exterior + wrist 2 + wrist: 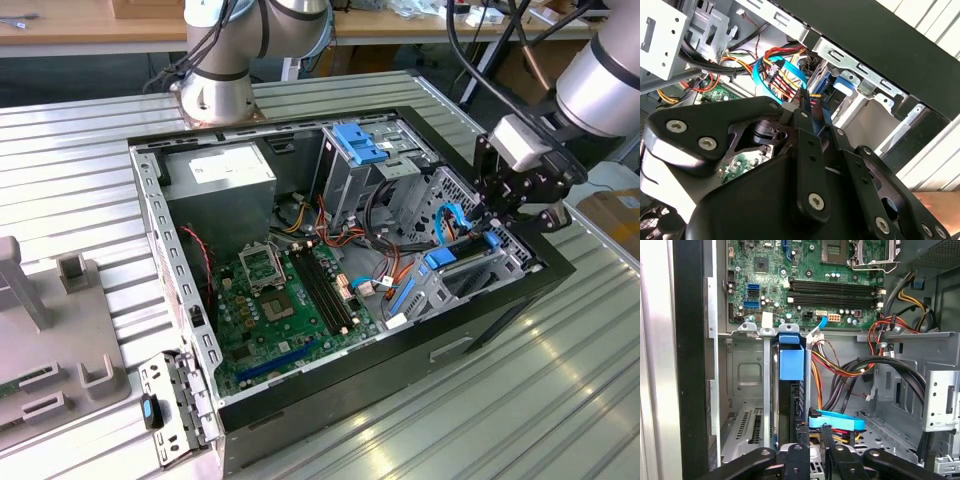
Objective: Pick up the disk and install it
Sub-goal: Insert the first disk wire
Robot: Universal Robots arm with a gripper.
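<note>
disk [790,405] stands on edge in a narrow slot of the drive bay at the front corner of the open computer case [500,310], its blue plastic rail [791,362] showing at the top in the first wrist view, with metal bay walls close on either side. in the exterior view the same blue tab [440,259] sits in the grey bay near the case's edge at the exterior view's right.

gripper [812,440] is just at the disk's end; in the first wrist view its two slim black fingers [802,437] stand close together, one right against the dark edge of the disk, but whether they actually pinch it i cannot tell. in the exterior view the gripper [492,222] hangs over that bay, about level with the case's open rim.

a flat blue data cable [837,420] lies just beside the fingers, and a bundle of red, yellow and orange wires [827,375] runs behind it. the green motherboard [285,305] lies on the case floor, a grey power-supply box [220,185] at the far corner, and a blue bracket [365,145] tops the tall drive cage
</note>
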